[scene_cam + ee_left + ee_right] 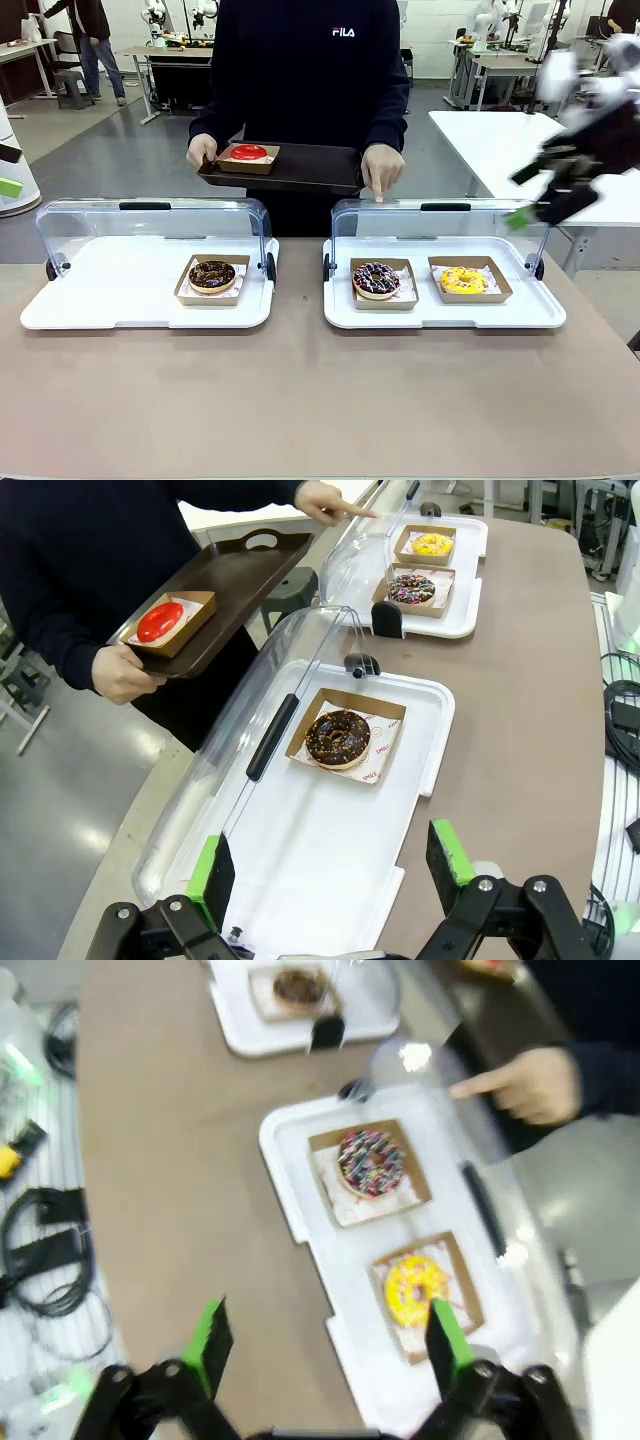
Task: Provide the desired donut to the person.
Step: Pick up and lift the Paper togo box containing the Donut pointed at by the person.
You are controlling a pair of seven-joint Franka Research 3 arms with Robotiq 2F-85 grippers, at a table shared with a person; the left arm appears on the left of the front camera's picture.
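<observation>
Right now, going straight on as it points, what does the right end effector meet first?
The right end effector likely meets the rim of the white tray beside the yellow donut; blurred picture, depth unclear.

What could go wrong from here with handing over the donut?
Wrong pick: the right pincer hangs nearer the yellow donut, while the person's finger points at the sprinkled donut beside it. Collision: that hand sits at the raised clear lid, close to the pincer's likely path.
</observation>
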